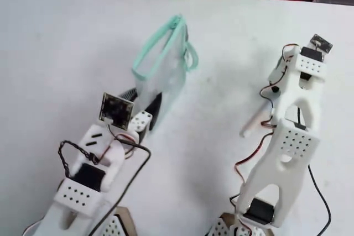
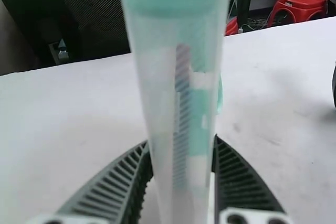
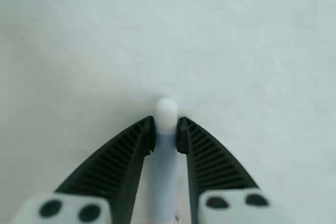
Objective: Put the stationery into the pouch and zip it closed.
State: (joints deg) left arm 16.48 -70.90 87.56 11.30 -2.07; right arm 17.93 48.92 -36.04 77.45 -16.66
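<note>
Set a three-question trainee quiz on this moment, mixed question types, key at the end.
1. True or false: the left gripper is clamped on the pouch.
2. What does the right gripper hold? A) a white pen B) a red eraser C) nothing
3. Fill in the blank with "inside" or "outside": the white pen is ___ the pouch.

Key: 1 true; 2 A; 3 outside.
</note>
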